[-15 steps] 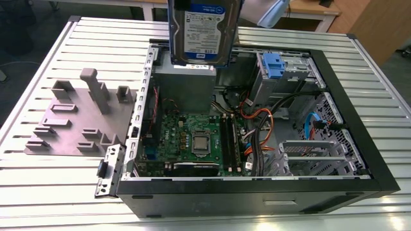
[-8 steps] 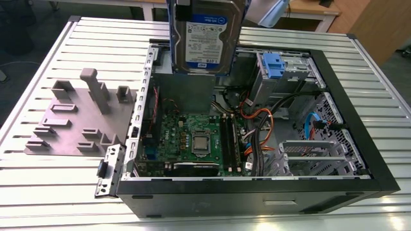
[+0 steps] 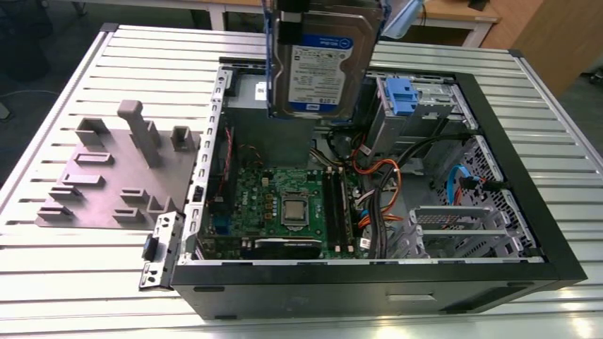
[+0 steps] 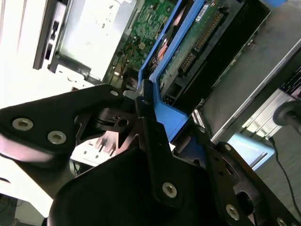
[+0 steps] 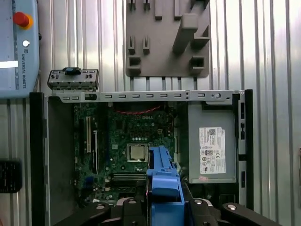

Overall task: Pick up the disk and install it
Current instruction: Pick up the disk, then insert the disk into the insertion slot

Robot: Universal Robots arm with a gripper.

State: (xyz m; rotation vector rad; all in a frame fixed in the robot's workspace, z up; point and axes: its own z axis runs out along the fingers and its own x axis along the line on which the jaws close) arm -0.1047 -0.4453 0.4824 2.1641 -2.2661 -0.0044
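Plainly, the gripper is clamped on the disk. In the second wrist view its black fingers press against the blue handle at the disk's end.

The disk hangs upright in the air with its handle end up. Its white-and-blue label faces the exterior camera, and its lower edge is over the far part of the open case. It sits in no bay.

Below it, in the first wrist view, a grey box with a white label fills one corner of the case. Beside that box lies the green board with its bare square chip. Orange cables loop across the middle of the case.

Toward the exterior view's right of the disk, a second drive with a blue tab sits fixed in its grey cage.

Outside the case, on the exterior view's left, the grey holder lies flat on the ribbed table, just beside the case wall.

Farther off, in the first wrist view, a light-blue pendant with a red button rests on the table near a corner of the case.
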